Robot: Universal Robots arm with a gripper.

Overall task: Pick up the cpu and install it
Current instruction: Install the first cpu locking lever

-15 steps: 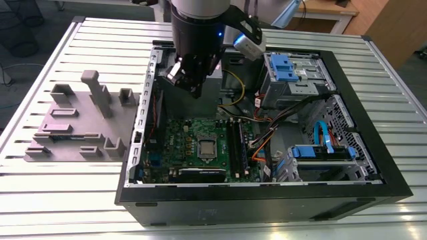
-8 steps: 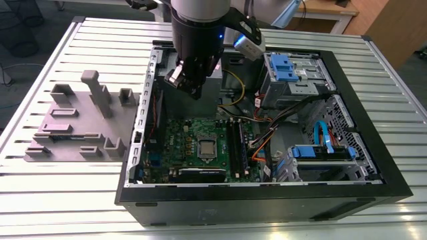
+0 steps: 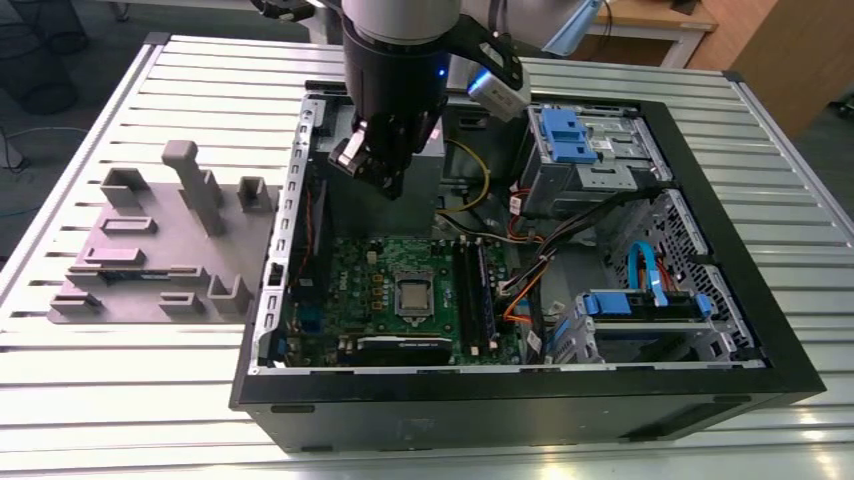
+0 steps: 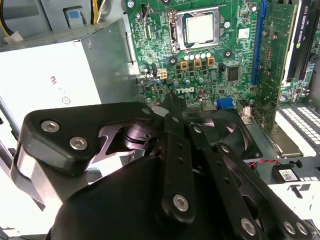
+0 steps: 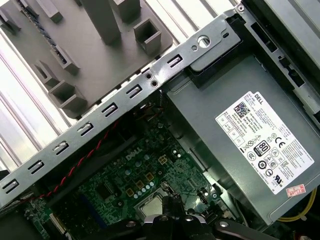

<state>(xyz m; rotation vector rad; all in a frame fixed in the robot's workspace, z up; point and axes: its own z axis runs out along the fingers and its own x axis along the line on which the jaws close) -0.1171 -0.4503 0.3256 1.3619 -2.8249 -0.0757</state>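
**CPU in the socket, gripper hanging above the case**

I take the case (image 3: 747, 385) as my landmark and work across the exterior view from its left. Outside the case on that side sits the tray (image 3: 147, 300), flat on the slatted table (image 3: 80, 420), its blocks upright. Just inside the case's near wall lies the motherboard (image 3: 347, 280), and on it the socket (image 3: 414, 297) with the cpu (image 3: 415, 296) lying in it, silver top up; the second wrist view shows it square in the frame (image 4: 199, 28). Above the board, toward the case's far wall, hangs my gripper (image 3: 380, 165), beside the power supply (image 5: 235, 125) and well apart from the cpu. Its fingers look drawn together with nothing between them. Further along inside the case are the drive cages with blue latches (image 3: 567, 130) and loose cables (image 3: 534, 275).

My judgement: the cpu looks placed, though I cannot tell whether the socket's latch is down. If it is not, a nudge could shift the chip. Moving the arm low here risks clipping the case's wall or snagging those cables.
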